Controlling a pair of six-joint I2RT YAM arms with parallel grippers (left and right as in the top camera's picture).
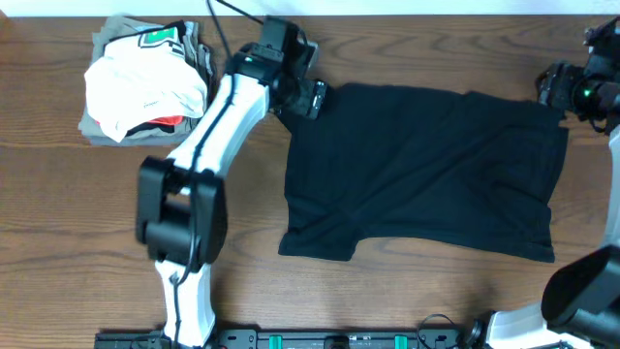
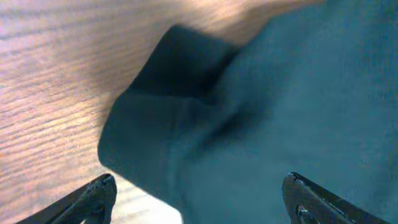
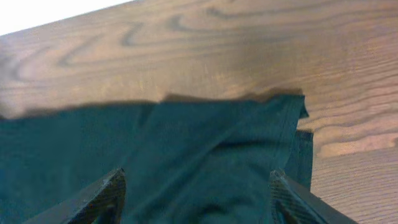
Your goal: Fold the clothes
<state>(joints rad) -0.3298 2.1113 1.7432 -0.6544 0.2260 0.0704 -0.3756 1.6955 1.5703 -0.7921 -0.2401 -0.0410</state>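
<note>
Judging by its slack lie and shallow creases, the dark T-shirt (image 1: 426,170) was taken to be light, soft and limp, a thing that would sag and trail from any single hold and slide easily over the wooden desk (image 1: 58,213). Holds at seamed edges were judged best, since hems and cuffs are thicker and less likely to slip: the sleeve end under the left jaws, and the hemmed corner under the right jaws.

The left jaws were seen spread wide, nothing pinched, with the sleeve (image 2: 168,106) lying between and ahead of them, its cuff doubled back on itself. The right jaws were likewise held apart and empty; the corner of the shirt (image 3: 273,124) lay just ahead of them, towards their right finger, a narrow strip of fabric showing beyond its edge. Whether either pair touched the cloth could not be told.

The shirt was spread nearly flat between the two pairs of jaws, black from overhead and dark teal in the wrist views, plain and unprinted. A heap of other clothes (image 1: 145,78) was left on the far side of the left jaws from the shirt.
</note>
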